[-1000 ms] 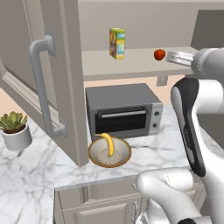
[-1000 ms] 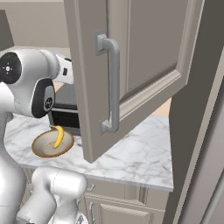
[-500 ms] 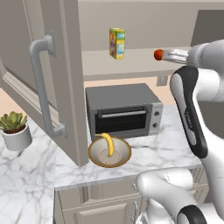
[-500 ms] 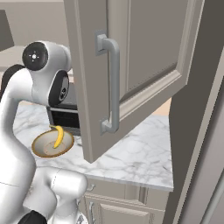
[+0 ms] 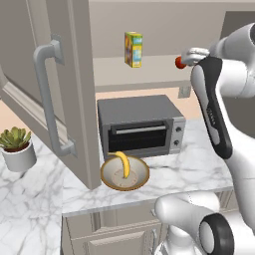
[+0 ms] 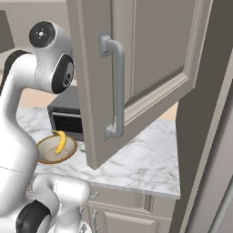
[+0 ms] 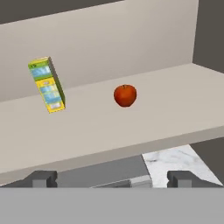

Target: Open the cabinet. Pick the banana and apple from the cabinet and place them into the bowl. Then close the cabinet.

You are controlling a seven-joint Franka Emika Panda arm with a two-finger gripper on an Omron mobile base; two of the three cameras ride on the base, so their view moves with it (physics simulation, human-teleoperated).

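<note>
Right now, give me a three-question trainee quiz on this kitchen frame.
1. True or false: the banana already lies in the bowl.
2. On the cabinet shelf, what stands beside the apple? A) a plant pot B) a carton C) a mug
3. Fill in: the pincer is ____, with nothing between its fingers.

Key: 1 true; 2 B; 3 open.

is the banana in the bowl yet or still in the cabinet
In the bowl. The banana lies across its middle on the counter, below the open cabinet, whose shelf holds the apple.
</note>
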